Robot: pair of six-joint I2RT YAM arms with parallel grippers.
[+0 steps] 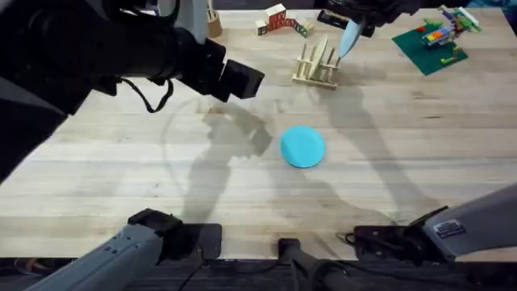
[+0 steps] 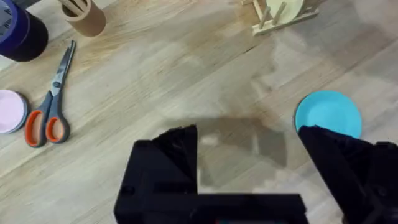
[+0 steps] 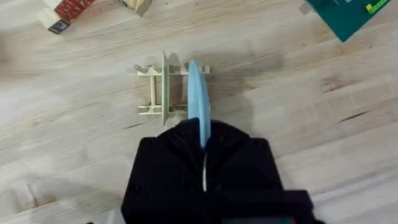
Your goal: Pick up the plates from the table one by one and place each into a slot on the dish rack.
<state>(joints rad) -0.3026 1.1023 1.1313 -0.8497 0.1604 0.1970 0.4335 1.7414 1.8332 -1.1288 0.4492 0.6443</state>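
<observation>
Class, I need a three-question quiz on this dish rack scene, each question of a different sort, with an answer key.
1. True or false: the turquoise plate already stands in the dish rack.
2. Which gripper holds the pale blue plate? A) left gripper B) right gripper C) neither
3. Fill in: in the left wrist view, the scissors lie between the pink dish and the wooden ____.

Key
1. False: it lies flat on the table.
2. B: the right gripper holds it on edge over the rack, while the left gripper is open and empty.
3. cup
</observation>
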